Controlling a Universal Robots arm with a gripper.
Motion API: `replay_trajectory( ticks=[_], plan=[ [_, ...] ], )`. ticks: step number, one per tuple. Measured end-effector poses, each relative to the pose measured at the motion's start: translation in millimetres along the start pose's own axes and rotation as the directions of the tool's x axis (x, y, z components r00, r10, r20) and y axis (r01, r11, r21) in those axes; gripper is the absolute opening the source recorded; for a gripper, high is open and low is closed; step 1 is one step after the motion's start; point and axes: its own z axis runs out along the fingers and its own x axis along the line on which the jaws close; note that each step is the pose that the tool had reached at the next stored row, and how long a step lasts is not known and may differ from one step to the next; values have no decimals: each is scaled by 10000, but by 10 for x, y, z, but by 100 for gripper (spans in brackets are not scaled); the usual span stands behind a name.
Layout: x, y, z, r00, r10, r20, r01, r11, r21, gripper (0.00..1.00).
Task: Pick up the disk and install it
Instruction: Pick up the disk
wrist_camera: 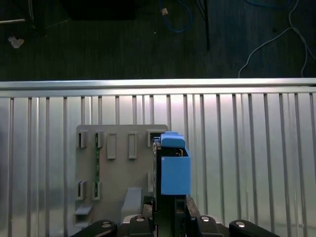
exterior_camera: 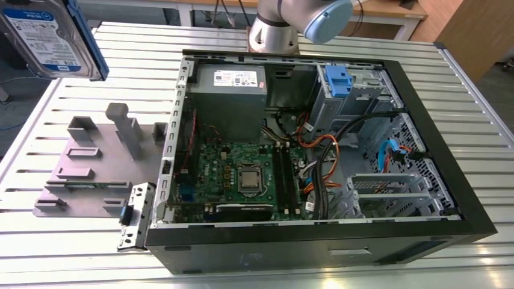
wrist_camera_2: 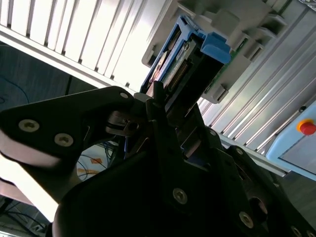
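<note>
Above the slatted desk (wrist_camera: 247, 148) and its grey fixture plate (wrist_camera: 118, 173), we see the disk (wrist_camera: 174, 170) held edge-on in the hand (wrist_camera: 170, 212), which is clamped on it in both wrist views. In the exterior view, we find it raised at the exterior view's left, apart from the open computer case (exterior_camera: 321, 241).

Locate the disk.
At the exterior view's upper left, the disk is held by the gripper above the grey fixture plate, outside the computer case.
</note>
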Motion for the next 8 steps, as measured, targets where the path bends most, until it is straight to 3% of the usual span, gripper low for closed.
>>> replay_trajectory(
  ticks=[8],
  plan=[
    [-9,7,-144,10000,0,0,0,10000,0,35]
  ],
)
